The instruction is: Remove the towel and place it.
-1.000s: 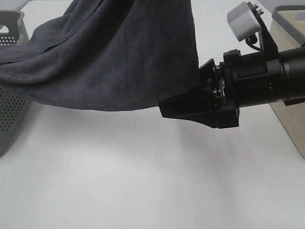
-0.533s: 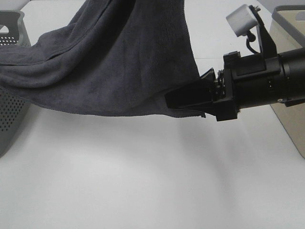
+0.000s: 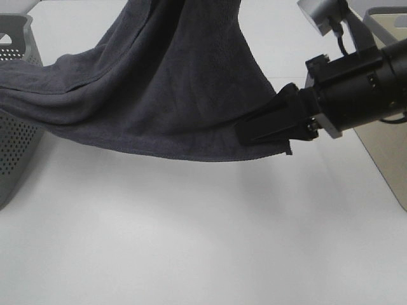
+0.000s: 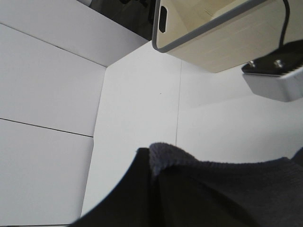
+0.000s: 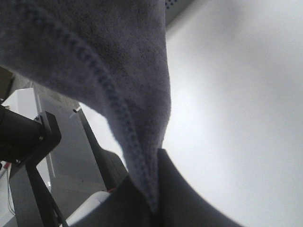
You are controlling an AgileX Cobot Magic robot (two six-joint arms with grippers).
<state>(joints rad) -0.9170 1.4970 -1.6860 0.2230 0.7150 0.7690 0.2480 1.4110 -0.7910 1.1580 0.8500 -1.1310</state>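
- Cloth was caught in both my grips. My right gripper (image 3: 243, 135) was clamped on the stitched lower hem of the towel (image 3: 172, 95), at its right-hand corner.
- My left gripper (image 4: 154, 165) was out of the high view. Its wrist camera showed a fold of towel squeezed against its dark finger, so it was clenched on the towel too.
- The towel hung between those two holds, sagging in a wide sheet above the white table (image 3: 191, 241) without touching it.
- Its left part lay across the grey perforated basket (image 3: 13, 136).
- A beige bin (image 3: 385, 152) stood on the right, apart from the towel.
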